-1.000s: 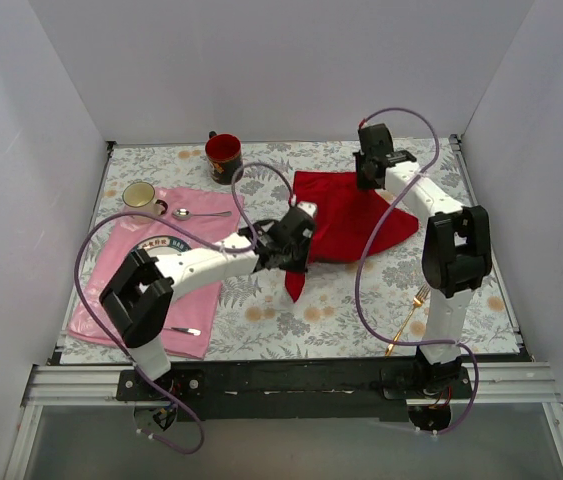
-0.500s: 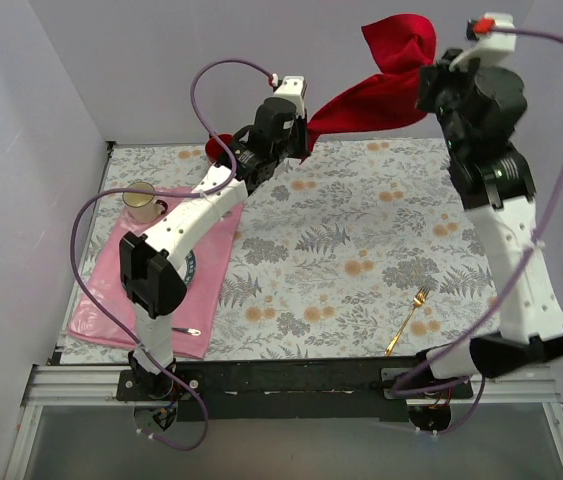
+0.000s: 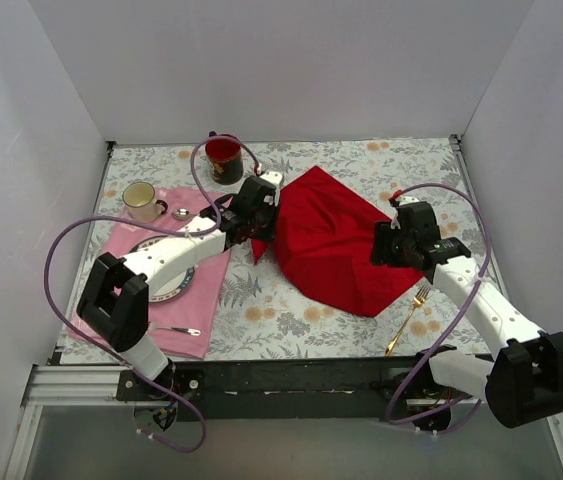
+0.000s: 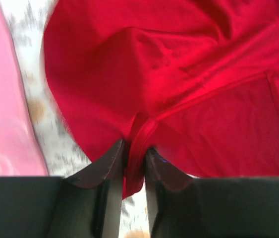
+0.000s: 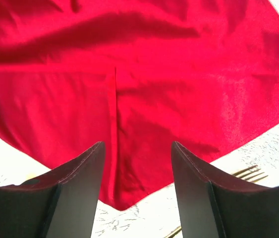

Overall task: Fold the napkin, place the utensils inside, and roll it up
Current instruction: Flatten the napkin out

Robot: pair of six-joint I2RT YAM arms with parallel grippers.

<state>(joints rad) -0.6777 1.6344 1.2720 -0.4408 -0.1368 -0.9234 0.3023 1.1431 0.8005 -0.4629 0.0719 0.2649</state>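
Observation:
The red napkin lies spread out on the middle of the table, with some wrinkles. My left gripper is at its left corner. In the left wrist view the gripper is shut on a bunched fold of napkin. My right gripper hovers at the napkin's right corner. In the right wrist view it stands open over the napkin's pointed corner, with nothing pinched. A gold fork lies on the table just right of the napkin; its tines show by my right finger.
A pink placemat lies at the left, with a plate partly under my left arm and a silver utensil near its front edge. A beige cup and a red mug stand at the back left.
The napkin went from the middle of the table, up into the air between both grippers, down to lying spread on the table. My right gripper has let it go and opened.

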